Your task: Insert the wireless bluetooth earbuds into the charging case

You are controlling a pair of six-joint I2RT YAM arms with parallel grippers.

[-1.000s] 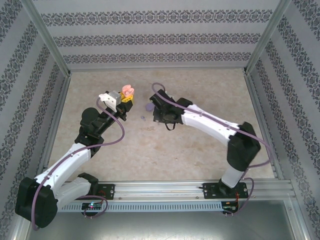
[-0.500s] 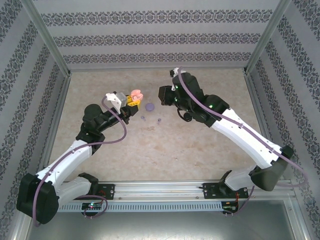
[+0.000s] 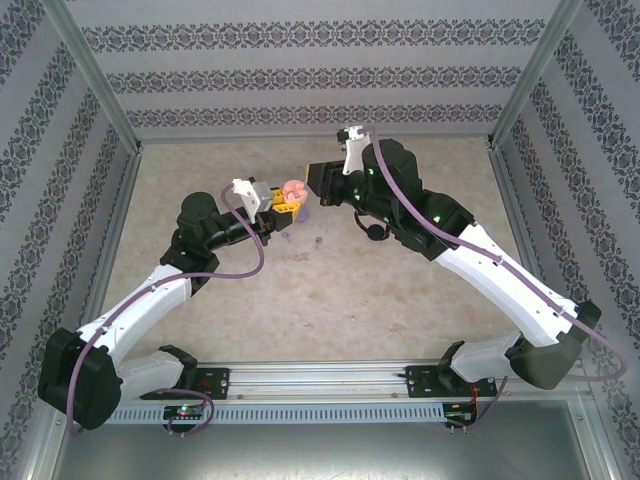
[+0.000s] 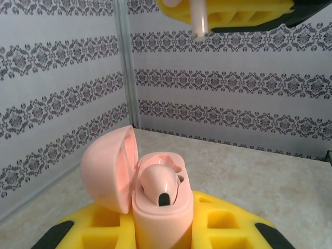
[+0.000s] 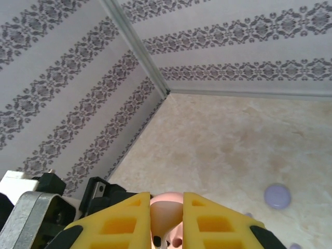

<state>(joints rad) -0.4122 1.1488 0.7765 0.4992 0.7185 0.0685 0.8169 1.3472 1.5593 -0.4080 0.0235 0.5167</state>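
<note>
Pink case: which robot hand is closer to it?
Left. The left gripper is shut on the open pink case, touching it. The right gripper hangs close above the case, not touching, pinching a pale earbud.

You are seeing the charging case (image 4: 161, 223) sitting at bottom centre, the first earbud (image 4: 158, 181) lying in it, the second earbud (image 4: 197, 23) hanging top centre, above it.

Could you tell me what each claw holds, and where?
Left claw: the open pink case, by its lower body. Right claw: a pale earbud by its head, stem protruding.
</note>
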